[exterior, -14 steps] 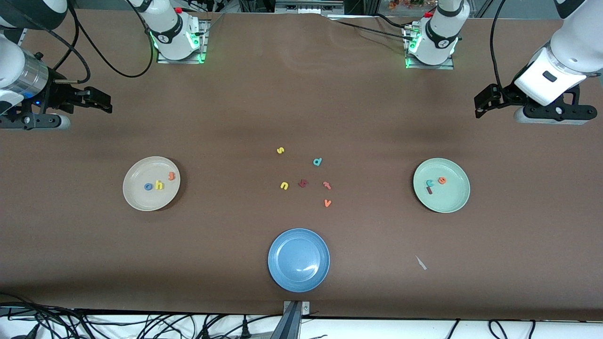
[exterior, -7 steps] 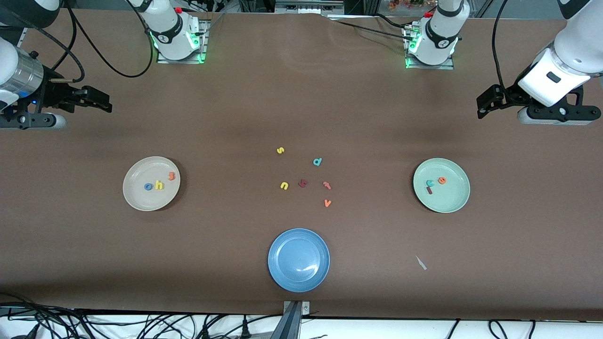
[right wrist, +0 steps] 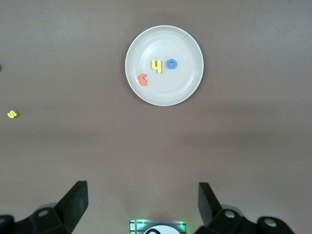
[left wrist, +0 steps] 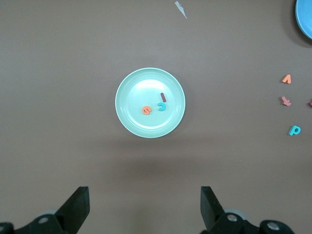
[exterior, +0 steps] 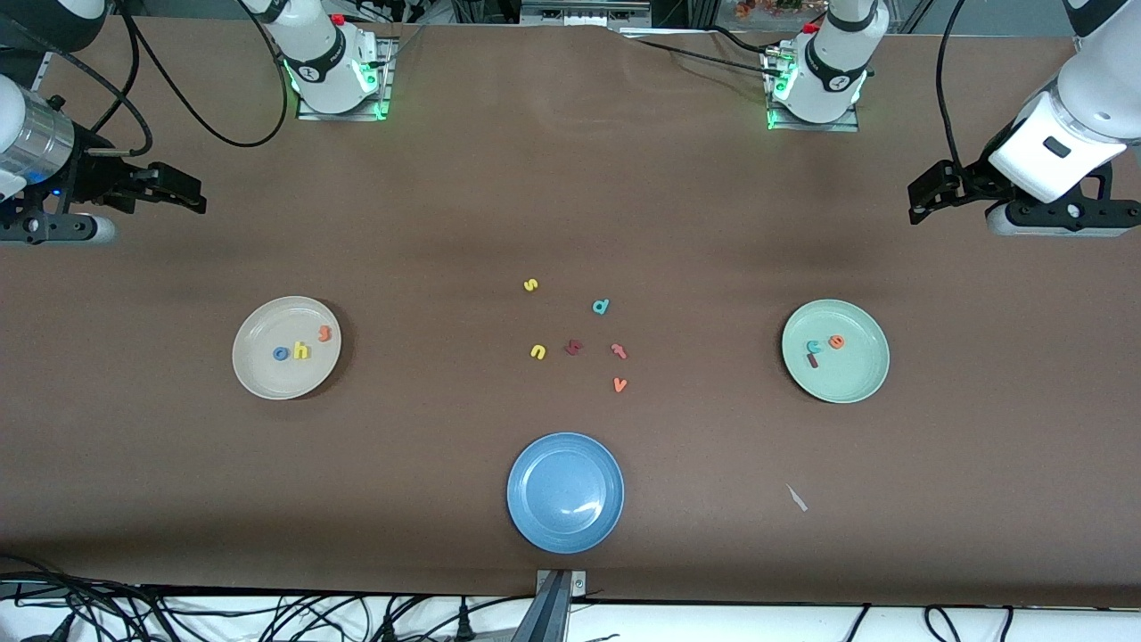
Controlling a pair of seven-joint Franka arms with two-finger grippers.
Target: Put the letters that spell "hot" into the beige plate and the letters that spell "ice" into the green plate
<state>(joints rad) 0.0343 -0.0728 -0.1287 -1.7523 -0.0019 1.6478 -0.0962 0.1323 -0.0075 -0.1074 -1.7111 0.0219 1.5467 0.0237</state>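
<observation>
The beige plate [exterior: 258, 379] [right wrist: 183, 92] lies toward the right arm's end of the table and holds a blue "o" [exterior: 281, 354] [right wrist: 171, 63], a yellow "h" [exterior: 302, 350] [right wrist: 156, 66] and an orange "t" [exterior: 325, 333] [right wrist: 143, 78]. The green plate [exterior: 851, 383] [left wrist: 131, 119] lies toward the left arm's end and holds a teal "c" [exterior: 814, 347] [left wrist: 162, 107], an orange "e" [exterior: 836, 341] [left wrist: 146, 110] and a dark red "i" [exterior: 812, 360] [left wrist: 163, 97]. My right gripper [exterior: 192, 196] [right wrist: 141, 195] hangs open and empty above bare table at its end. My left gripper [exterior: 918, 203] [left wrist: 145, 197] hangs open and empty likewise.
Loose letters lie mid-table: yellow "s" [exterior: 530, 285], teal "d" [exterior: 601, 307], yellow "n" [exterior: 537, 351], dark red letter [exterior: 573, 347], reddish "t" [exterior: 619, 350], orange "v" [exterior: 619, 384]. A blue plate [exterior: 565, 526] sits nearest the front camera. A small white scrap [exterior: 796, 497] lies beside it.
Both arms have stayed almost where they were. Plates and letters have not moved.
</observation>
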